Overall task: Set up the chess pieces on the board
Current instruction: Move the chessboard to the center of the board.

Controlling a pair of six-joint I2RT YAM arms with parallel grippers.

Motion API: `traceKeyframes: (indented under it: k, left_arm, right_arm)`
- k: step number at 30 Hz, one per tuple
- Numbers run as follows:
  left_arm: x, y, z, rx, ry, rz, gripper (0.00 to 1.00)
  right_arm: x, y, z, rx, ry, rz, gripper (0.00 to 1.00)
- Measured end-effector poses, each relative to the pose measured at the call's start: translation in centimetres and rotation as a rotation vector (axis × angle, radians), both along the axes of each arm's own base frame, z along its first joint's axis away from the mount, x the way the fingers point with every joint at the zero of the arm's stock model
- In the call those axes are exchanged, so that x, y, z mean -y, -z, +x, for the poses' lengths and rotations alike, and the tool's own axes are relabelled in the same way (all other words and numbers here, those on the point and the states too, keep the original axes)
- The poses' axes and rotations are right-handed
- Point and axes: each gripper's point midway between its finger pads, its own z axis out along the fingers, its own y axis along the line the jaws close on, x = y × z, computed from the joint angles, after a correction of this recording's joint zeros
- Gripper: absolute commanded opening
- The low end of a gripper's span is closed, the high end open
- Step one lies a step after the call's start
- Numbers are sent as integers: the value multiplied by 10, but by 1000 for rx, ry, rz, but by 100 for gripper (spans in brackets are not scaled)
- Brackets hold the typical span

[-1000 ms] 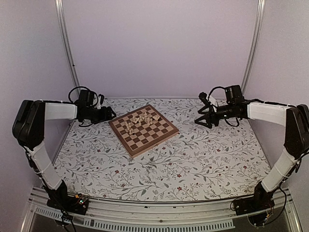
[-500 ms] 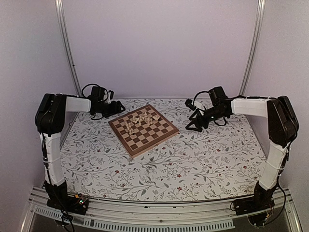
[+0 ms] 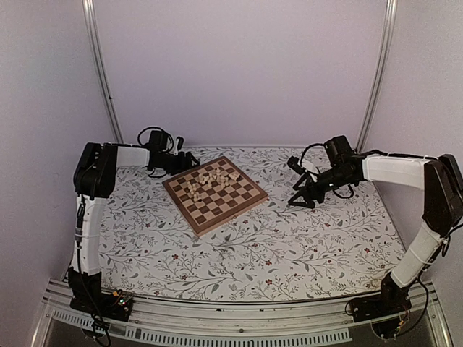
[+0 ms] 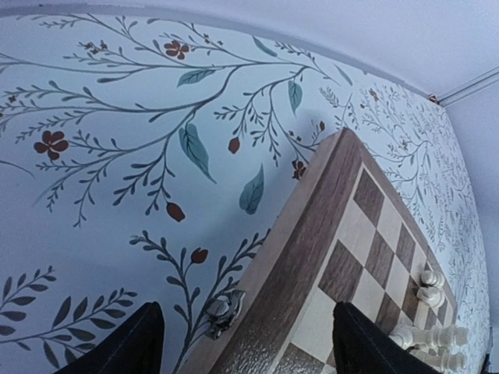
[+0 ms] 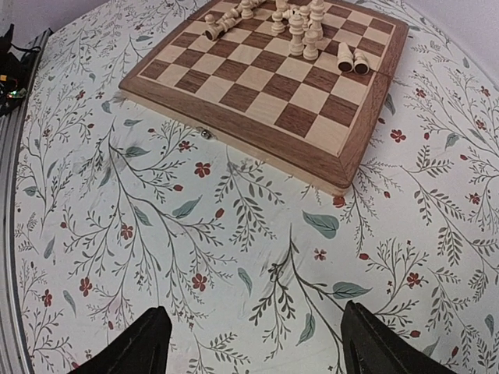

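Table (image 3: 239, 309), one, under a white cloth (image 3: 304, 238) printed with leafy sprigs and small red flowers. Lying on it: one wooden chessboard (image 3: 217, 211), set askew, toward the far side.

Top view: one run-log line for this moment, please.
left gripper open, at board far-left edge | right gripper open, empty, right of board | chess pieces clustered far side, some toppled

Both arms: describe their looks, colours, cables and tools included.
The left arm and the right arm match: white tubular links between bulky black joints, on black bases. Looping black cables run over each wrist. The left tool and the right tool are black, each with two fingers, dark and rounded at the tips. No markings show.
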Motion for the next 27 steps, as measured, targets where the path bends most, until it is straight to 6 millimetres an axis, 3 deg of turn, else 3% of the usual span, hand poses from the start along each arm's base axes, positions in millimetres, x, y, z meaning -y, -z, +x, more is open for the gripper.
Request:
traceKeyframes:
  k: [3,14,27]
  left_arm:
    - [6,8,-1,-11,22,-10,74]
    - [33,2,-7,9,147,-108,68]
    - [110,8,-40,6,361,-203,66]
  right_arm:
    - [3,7,-6,-9,-6,-11,78]
    - [6,18,-12,4,-32,-39,78]
    - [12,33,-21,28,-85,-81,77]
